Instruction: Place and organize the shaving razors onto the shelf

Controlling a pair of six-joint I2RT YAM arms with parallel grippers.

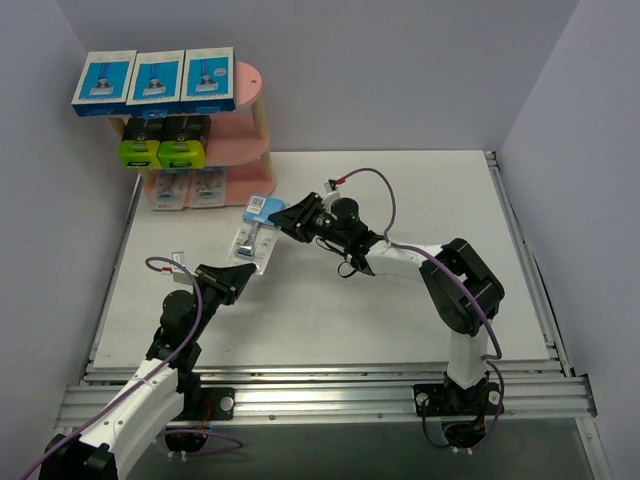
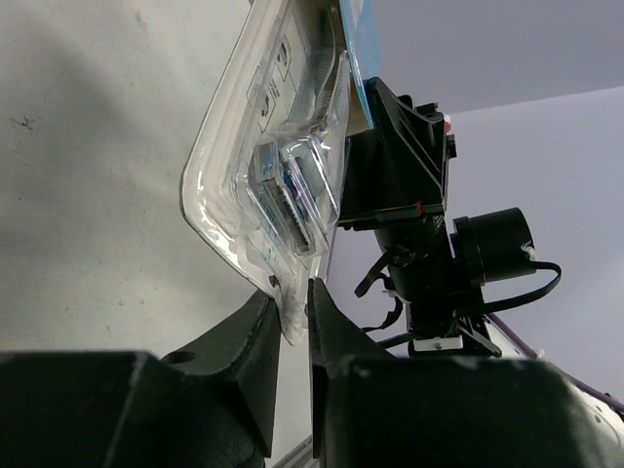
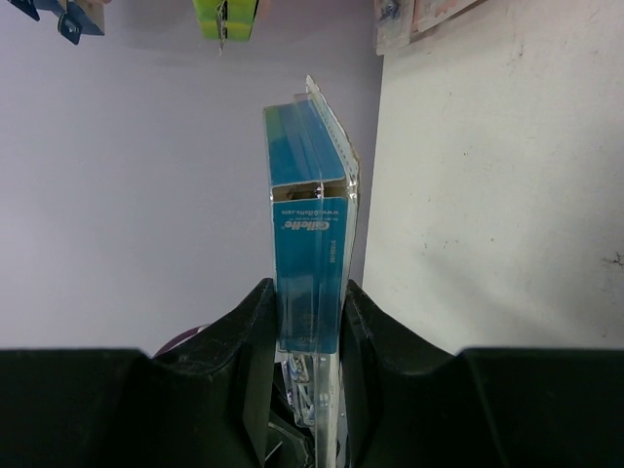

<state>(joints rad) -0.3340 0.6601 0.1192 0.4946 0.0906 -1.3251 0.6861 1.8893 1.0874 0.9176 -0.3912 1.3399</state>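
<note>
A small clear plastic blister pack with a blue card (image 1: 256, 232) sits in the air well above the white table (image 1: 400, 300), in front of the shelf and between the two arms. Its blue card end points toward the shelf and its clear end toward the left arm.

The right gripper (image 1: 281, 216) is clamped on the card end. In the right wrist view its two black fingers (image 3: 255, 331) press flat against both faces of the blister pack (image 3: 310, 255).

The left gripper (image 1: 244, 272) meets the opposite, clear end. In the left wrist view the thin plastic rim of the blister pack (image 2: 283, 185) runs down into the narrow gap between the left gripper (image 2: 293, 304) fingers. The jaws stand almost together around it, but I cannot tell whether they pinch it.

Behind, at the table's far left corner, stands the pink three-tier shelf with pale wooden posts (image 1: 250, 82).
- Three flat blue-and-white boxes (image 1: 155, 79) stand side by side on its top board.
- Two black boxes with lime-green ends (image 1: 162, 141) sit together on the middle board.
- More clear blister packs (image 1: 188, 187) rest at the bottom.
</note>
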